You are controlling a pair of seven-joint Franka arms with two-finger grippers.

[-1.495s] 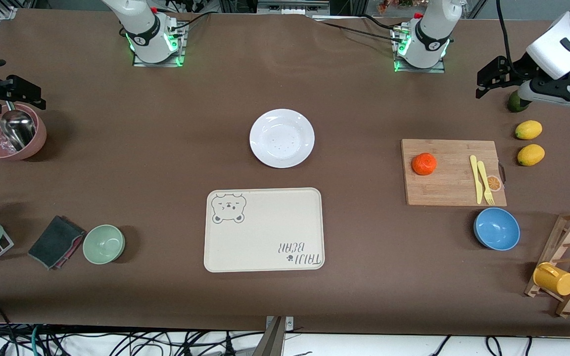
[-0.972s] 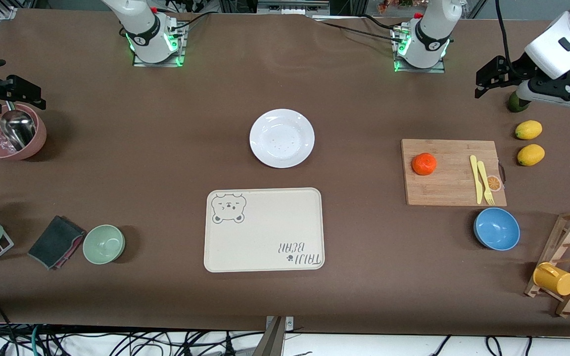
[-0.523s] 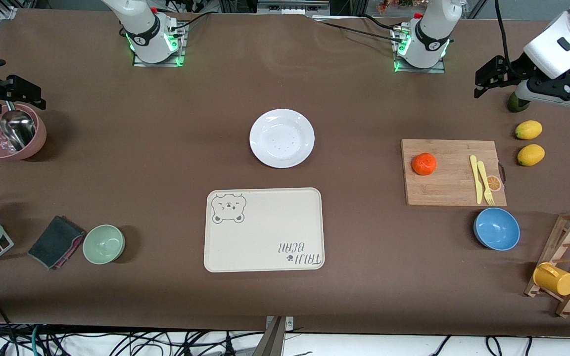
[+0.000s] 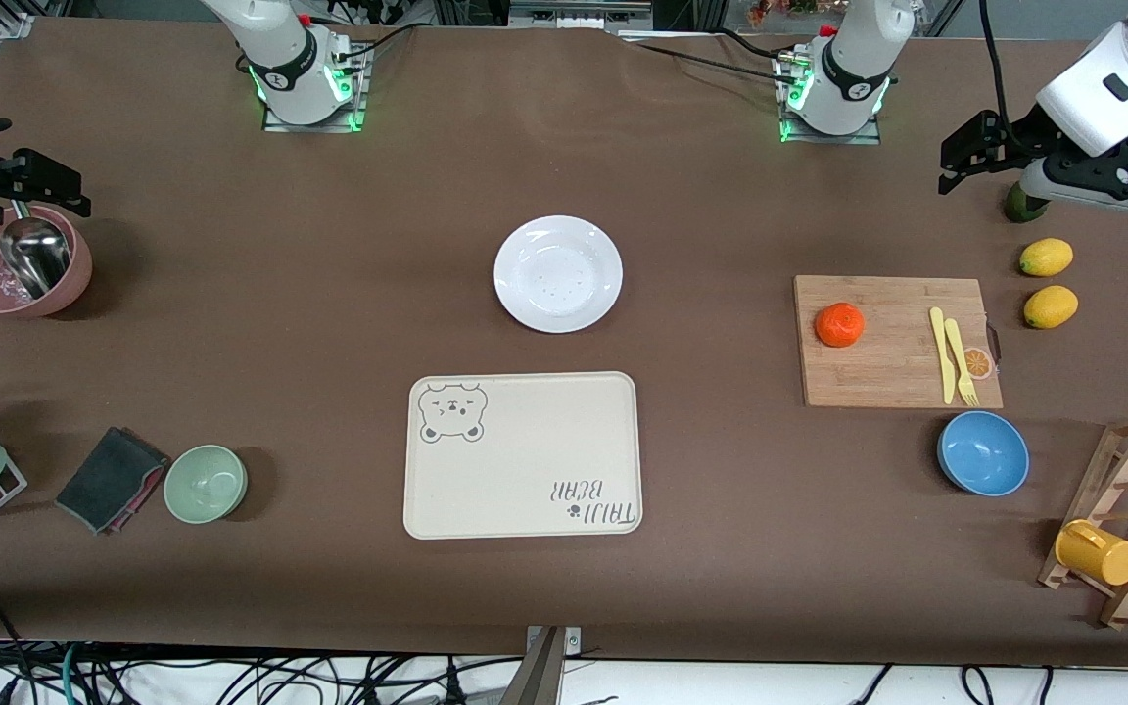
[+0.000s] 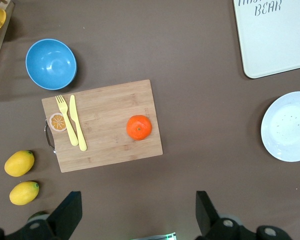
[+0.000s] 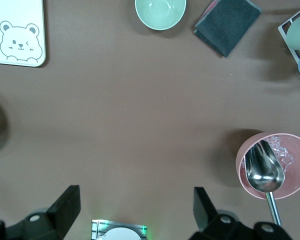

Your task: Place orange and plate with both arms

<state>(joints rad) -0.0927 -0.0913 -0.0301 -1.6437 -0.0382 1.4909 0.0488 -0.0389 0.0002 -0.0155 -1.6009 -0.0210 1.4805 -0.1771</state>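
On the wooden cutting board point(image 4: 897, 341) toward the left arm's end of the table sat the orange point(image 4: 839, 324), by the board's edge that faced the middle of the table, with nothing touching it. A yellow plastic knife and fork point(image 4: 954, 355) lay side by side at the board's opposite end, well apart from the fruit. Near the table's middle rested the plate point(image 4: 558, 273), white and bare, apart from the orange and farther from the front camera than the cream bear-printed tray point(image 4: 523, 454), which lay just beside it. A blue bowl point(image 4: 983, 453) stood nearer the front camera than the board, and two lemons point(image 4: 1048, 282) lay past the board's cutlery end, well in from the table's edge.

The left gripper point(image 5: 137, 215) hung high over the table's end near a dark green fruit point(image 4: 1019, 203), its fingers point(image 5: 65, 214) spread wide and holding nothing. The right gripper point(image 6: 136, 210) waited over the right arm's end of the table, above a pink bowl point(image 4: 20, 274) with a metal scoop point(image 4: 33, 255) in it, fingers point(image 6: 66, 205) likewise wide apart and empty.
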